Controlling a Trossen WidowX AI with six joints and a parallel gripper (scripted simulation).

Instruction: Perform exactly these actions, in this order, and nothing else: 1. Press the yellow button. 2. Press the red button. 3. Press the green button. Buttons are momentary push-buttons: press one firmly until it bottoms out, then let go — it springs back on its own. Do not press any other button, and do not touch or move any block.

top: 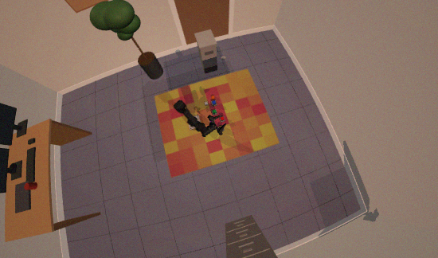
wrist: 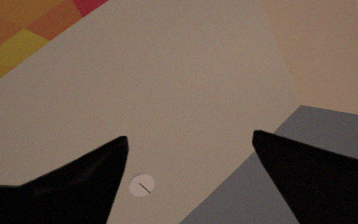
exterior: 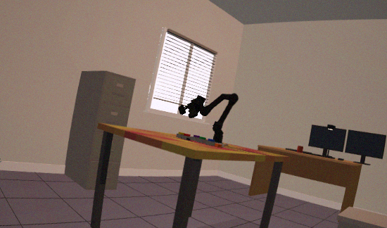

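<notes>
I have one arm and one pair of fingers, spread wide with nothing between them; both dark tips frame my wrist view. Past the tips I see a pale room wall with one small white disc (wrist: 141,185) between them, grey ceiling to the right, and a corner of the checkered surface (wrist: 15,35) at upper left.

From the exterior view the fingers (exterior: 186,110) hang well above the surface (exterior: 188,148), and a row of buttons (exterior: 198,138) sits below and behind them, toward the arm's base. I cannot count the buttons reliably: from the top I pick out one green button (top: 214,111), one red button (top: 222,118) and a blue one (top: 213,102); the yellow one I cannot find.

Farther out: one window (exterior: 182,77), one desk (exterior: 314,165) with two monitors (exterior: 346,141), one potted plant (top: 121,24).
</notes>
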